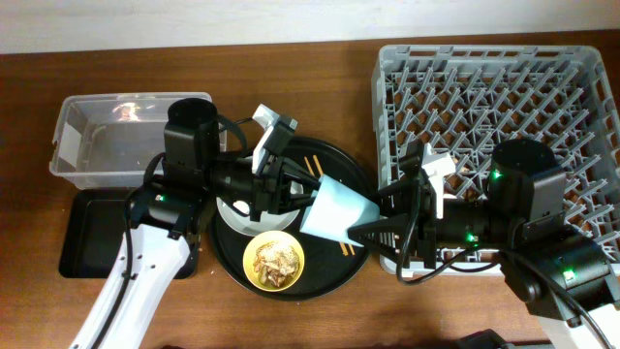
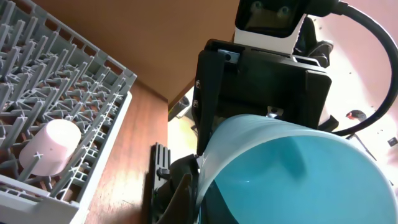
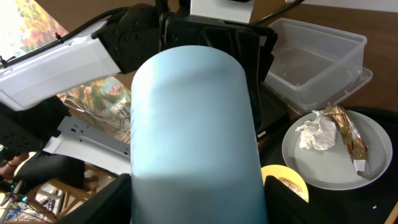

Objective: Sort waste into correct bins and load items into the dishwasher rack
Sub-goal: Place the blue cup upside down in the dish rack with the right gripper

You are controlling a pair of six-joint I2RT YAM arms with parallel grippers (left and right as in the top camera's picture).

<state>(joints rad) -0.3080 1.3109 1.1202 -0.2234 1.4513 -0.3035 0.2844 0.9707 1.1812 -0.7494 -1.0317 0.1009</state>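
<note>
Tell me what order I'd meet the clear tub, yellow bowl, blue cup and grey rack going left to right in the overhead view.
In order: clear tub → yellow bowl → light blue cup → grey dishwasher rack.

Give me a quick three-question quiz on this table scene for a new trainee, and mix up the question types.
1. True or false: the pink cup lies in the square grey plastic dishwasher rack.
2. Where are the crumpled white tissue and the crinkled golden-brown wrapper? A) on the round grey plate B) in the clear plastic tub C) in the shallow black rectangular tray
3. Fill in: the small yellow bowl holds tan-brown ____.
Key: 1 true; 2 A; 3 food scraps.
</note>
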